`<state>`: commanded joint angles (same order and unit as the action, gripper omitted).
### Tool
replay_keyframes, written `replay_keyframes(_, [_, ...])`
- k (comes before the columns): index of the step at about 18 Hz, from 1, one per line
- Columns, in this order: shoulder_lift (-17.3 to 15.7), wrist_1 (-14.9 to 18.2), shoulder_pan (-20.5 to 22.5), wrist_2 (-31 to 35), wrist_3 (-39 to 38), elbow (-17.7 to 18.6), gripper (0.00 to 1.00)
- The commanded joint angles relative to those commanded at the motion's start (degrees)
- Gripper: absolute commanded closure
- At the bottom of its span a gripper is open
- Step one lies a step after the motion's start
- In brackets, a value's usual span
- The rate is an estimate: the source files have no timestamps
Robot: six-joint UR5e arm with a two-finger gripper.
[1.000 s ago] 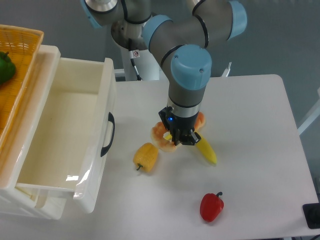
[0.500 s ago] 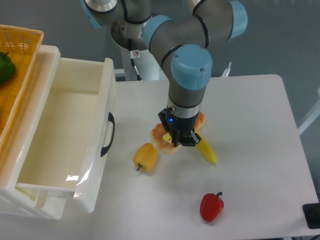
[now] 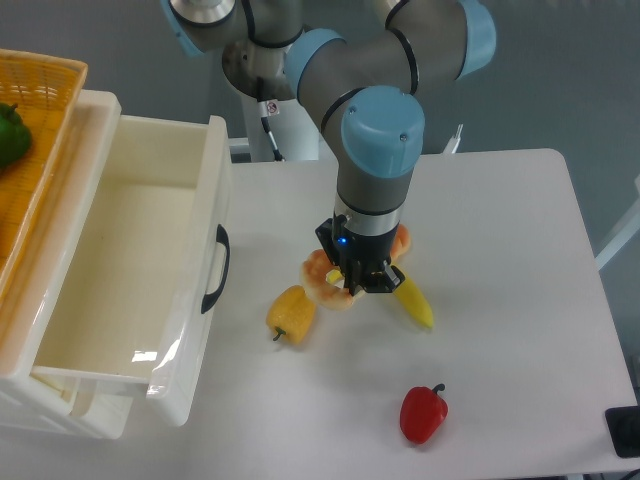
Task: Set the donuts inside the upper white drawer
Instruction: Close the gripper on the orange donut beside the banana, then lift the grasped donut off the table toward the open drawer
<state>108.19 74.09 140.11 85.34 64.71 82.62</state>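
Observation:
One donut [image 3: 320, 278], golden-orange and lumpy, is held in my gripper above the table. The gripper points straight down with its dark fingers pinched on this donut's right rim. A second donut [image 3: 402, 240] peeks out behind the gripper's wrist on the right, mostly hidden. The upper white drawer [image 3: 60, 330] stands pulled open at the left, its black handle [image 3: 217, 268] facing the table, with nothing inside.
A banana [image 3: 413, 302] lies just right of the gripper, partly under it. A yellow bell pepper [image 3: 291, 313] sits in front of the donut, a red pepper [image 3: 423, 413] nearer the front edge. A woven orange basket [image 3: 35, 110] with a green vegetable [image 3: 8, 135] rests behind the drawer.
The gripper has barely shifted, staying high over the table at the donut's rim. The donut looks nudged very slightly toward the front.

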Motion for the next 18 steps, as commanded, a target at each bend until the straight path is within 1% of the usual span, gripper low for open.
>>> replay_keyframes(4, [-0.35, 0.35, -0.45, 0.00, -1.60, -0.09, 0.89])
replay_keyframes(5, [-0.70, 0.61, -0.45, 0.00, -1.60, -0.01, 0.89])
replay_keyframes(6, [-1.22, 1.57, -0.36, 0.00, -1.60, 0.00, 0.89])
replay_keyframes(8, [-2.89, 2.90, -0.27, -0.26, -3.52, 0.08, 0.89])
replay_keyframes(10, [-4.21, 2.99, -0.18, -1.31, -7.30, 0.17, 0.89])
replay_keyframes(18, [-9.57, 5.53, -1.24, -3.95, -12.58, 0.52, 0.89])
